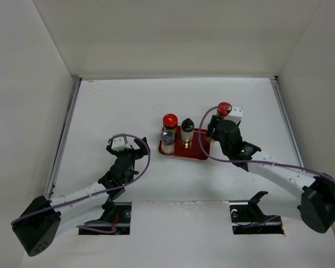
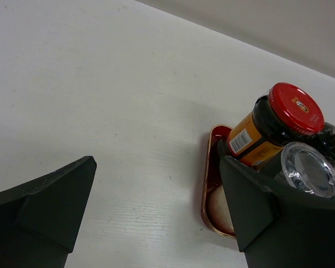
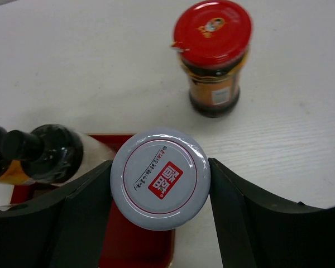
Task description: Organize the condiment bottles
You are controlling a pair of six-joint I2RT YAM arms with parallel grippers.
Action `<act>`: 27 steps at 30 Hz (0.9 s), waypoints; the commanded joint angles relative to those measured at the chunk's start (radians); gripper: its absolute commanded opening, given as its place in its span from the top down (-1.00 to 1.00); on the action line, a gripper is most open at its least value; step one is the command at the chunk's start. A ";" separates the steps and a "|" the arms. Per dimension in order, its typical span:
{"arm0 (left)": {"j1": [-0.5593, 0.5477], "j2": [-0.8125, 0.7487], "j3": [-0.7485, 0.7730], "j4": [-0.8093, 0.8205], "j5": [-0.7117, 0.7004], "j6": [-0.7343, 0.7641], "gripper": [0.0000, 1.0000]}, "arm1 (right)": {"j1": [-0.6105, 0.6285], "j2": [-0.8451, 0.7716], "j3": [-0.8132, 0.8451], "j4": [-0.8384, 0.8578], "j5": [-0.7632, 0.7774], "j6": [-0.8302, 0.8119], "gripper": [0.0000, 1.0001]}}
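1. Gripping upright silver-capped jar point(image 3: 160, 176), mid-frame, with right hand point(image 3: 159, 187) closed against both sides of its cap.
2. Held in the air over right edge of tray point(image 3: 137, 251); likely to go lower left onto it.
3. Left of tray: left hand point(image 1: 126, 146) wide open, empty.

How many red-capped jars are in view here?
2. One red-capped jar stands at the tray's far-left corner, behind a silver-capped jar. The other red-capped jar stands on the table beyond the right gripper, which grips a grey-capped jar. None looks hidden.

High fixed view looking down from near side, two close wrist views, all sharing tray point(image 1: 199, 149)
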 commanded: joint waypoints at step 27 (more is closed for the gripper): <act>-0.003 0.002 0.008 0.059 0.026 -0.006 -0.91 | -0.004 0.128 0.133 0.143 0.020 -0.040 -0.95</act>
